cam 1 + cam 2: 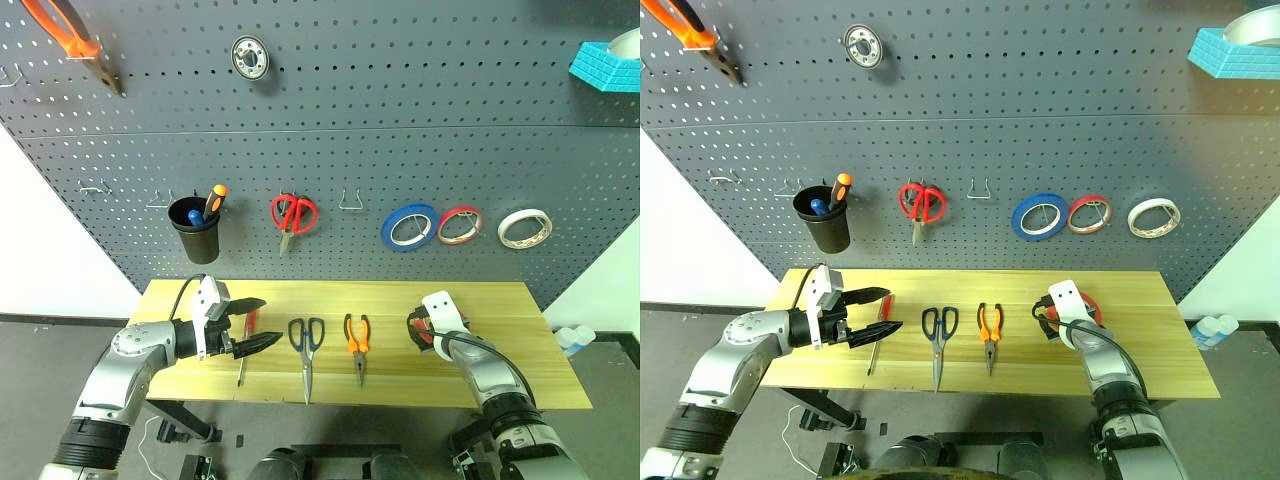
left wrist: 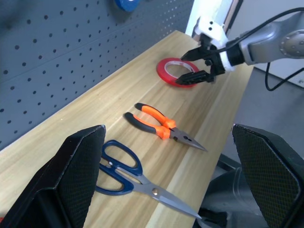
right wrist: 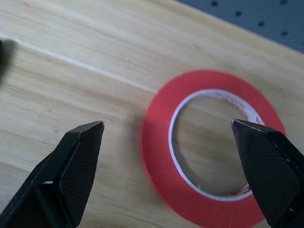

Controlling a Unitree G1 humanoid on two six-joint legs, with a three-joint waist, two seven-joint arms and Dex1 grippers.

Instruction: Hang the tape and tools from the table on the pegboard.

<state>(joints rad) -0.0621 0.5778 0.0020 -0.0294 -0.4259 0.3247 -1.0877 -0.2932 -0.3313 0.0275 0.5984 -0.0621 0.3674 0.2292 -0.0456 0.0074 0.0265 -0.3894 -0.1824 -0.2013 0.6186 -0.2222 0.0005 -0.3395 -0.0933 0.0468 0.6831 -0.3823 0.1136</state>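
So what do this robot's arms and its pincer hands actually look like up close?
Both arms are rounded silver-grey metal segments with black joint bands. Each wrist carries a white plastic block, and a thin black cable loops along the forearm. The left gripper and right gripper each end in two black, wedge-shaped fingers tapering to a point, with finely cross-hatched inner pads.
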